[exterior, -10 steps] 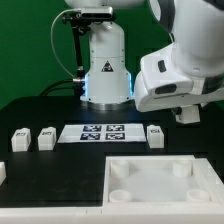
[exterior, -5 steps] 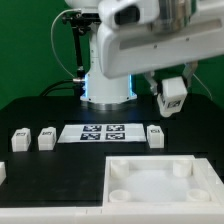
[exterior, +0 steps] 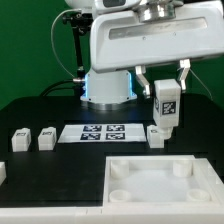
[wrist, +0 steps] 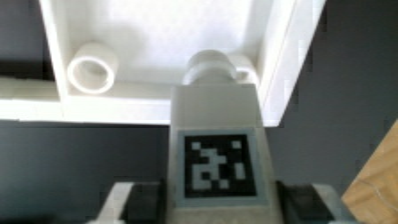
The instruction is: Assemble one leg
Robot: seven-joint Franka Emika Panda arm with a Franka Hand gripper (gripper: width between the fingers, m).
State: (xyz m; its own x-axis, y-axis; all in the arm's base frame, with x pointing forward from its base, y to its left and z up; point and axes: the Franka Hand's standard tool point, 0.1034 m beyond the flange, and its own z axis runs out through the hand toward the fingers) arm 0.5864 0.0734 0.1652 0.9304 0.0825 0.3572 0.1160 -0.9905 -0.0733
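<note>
At the exterior view's left, two loose legs [exterior: 18,139] [exterior: 45,138], small white oblong plastic posts with square tags, stand on the black table [exterior: 60,165], well apart from the action. Next comes the marker board [exterior: 103,132], and a third loose leg [exterior: 155,136] stands just beside its right end. Above that one hangs the leg [exterior: 166,108] of this step, a small white oblong plastic post with a black-and-white square tag, pinched near its upper end between the jaws of the white two-finger gripper [exterior: 166,88]. Half a second ago it was carried tilted and further to the exterior view's right; now it has swung upright, clear of the table. The wrist view shows the leg [wrist: 217,120] clamped from both sides, its rounded end by the wall of the large white square plastic panel [wrist: 160,30], overlapping a round socket [wrist: 89,70] in the view. The carry looks nearly done, but the leg must probably still be lined up over a socket.
</note>
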